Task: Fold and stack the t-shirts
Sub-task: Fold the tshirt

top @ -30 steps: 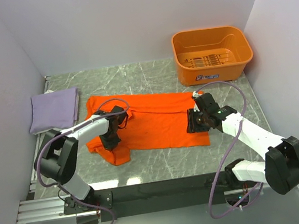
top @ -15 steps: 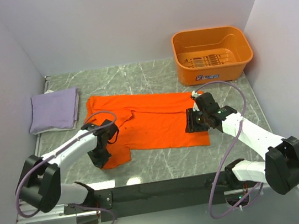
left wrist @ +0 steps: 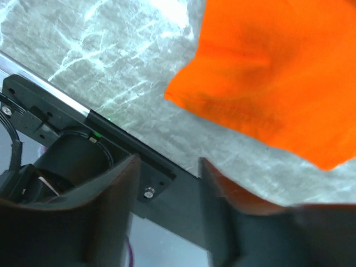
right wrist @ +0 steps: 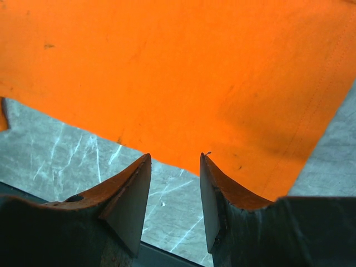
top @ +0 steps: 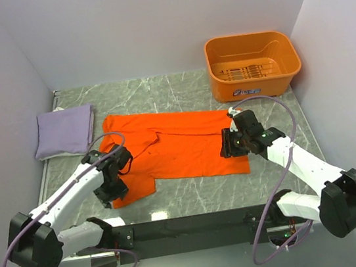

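Observation:
The orange t-shirt (top: pixel 179 143) lies spread across the middle of the table, its near-left flap flat by my left gripper (top: pixel 110 193). In the left wrist view that gripper (left wrist: pixel 167 183) is open and holds nothing, and the shirt's corner (left wrist: pixel 267 72) lies just beyond the fingertips. My right gripper (top: pixel 227 145) hovers at the shirt's near-right edge. Its jaws (right wrist: pixel 175 167) stand open over bare table, with the orange cloth (right wrist: pixel 183 72) just past the tips. The lavender t-shirt (top: pixel 63 131) lies folded at the far left.
An orange plastic basket (top: pixel 252 63) stands at the back right. The black mounting rail (top: pixel 191 224) runs along the near edge, and it shows right under my left fingers (left wrist: pixel 161 178). White walls close in the table on three sides.
My left gripper pulled the shirt's near-left flap toward the near-left corner, then opened and let go of it. The right arm has barely moved.

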Motion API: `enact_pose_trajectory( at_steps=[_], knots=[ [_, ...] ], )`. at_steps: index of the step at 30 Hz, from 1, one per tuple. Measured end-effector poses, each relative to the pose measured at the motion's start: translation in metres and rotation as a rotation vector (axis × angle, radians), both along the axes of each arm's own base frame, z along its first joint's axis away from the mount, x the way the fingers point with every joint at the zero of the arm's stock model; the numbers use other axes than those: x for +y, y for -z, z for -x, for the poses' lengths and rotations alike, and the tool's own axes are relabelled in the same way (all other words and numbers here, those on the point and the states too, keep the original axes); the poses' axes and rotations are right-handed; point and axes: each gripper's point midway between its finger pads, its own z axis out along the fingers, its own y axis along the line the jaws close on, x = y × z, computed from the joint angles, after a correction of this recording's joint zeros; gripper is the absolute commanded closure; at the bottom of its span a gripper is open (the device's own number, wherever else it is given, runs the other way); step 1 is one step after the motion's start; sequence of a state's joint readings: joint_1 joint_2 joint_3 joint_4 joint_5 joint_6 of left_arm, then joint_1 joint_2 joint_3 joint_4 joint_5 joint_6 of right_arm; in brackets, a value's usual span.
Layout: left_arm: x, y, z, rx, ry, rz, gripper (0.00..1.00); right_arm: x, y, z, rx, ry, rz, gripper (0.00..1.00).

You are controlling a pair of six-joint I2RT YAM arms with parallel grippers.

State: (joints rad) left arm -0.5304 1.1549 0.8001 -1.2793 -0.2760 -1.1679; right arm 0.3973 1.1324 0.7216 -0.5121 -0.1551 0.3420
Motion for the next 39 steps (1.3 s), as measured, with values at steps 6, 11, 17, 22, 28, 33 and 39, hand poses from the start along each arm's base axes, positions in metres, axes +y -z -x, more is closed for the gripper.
enact_pose_trajectory(
  at_steps=[6,11,17,22,28,33,39],
  knots=[
    [-0.004,-0.007,-0.005,-0.025,-0.030,0.042,0.28,0.002,-0.008,0.001,-0.030,-0.009,-0.012,0.52],
    [0.009,-0.013,-0.050,-0.164,-0.135,0.080,0.41,0.002,-0.007,0.001,-0.031,-0.009,-0.009,0.52],
    [0.055,0.002,-0.101,-0.305,-0.255,0.080,0.43,0.006,-0.007,0.004,-0.030,-0.027,-0.004,0.52],
    [0.070,0.025,-0.130,-0.298,-0.220,0.059,0.44,0.009,-0.006,0.008,-0.027,-0.042,0.003,0.52],
    [0.074,0.050,-0.139,-0.258,-0.177,0.047,0.49,0.003,0.001,0.013,0.003,-0.030,0.046,0.52],
    [0.076,0.059,-0.141,-0.235,-0.162,0.057,0.52,-0.009,0.013,0.018,0.054,0.010,0.112,0.52],
    [0.074,0.060,-0.141,-0.232,-0.141,0.065,0.60,-0.026,0.033,0.032,0.166,0.094,0.199,0.47]
  ],
)
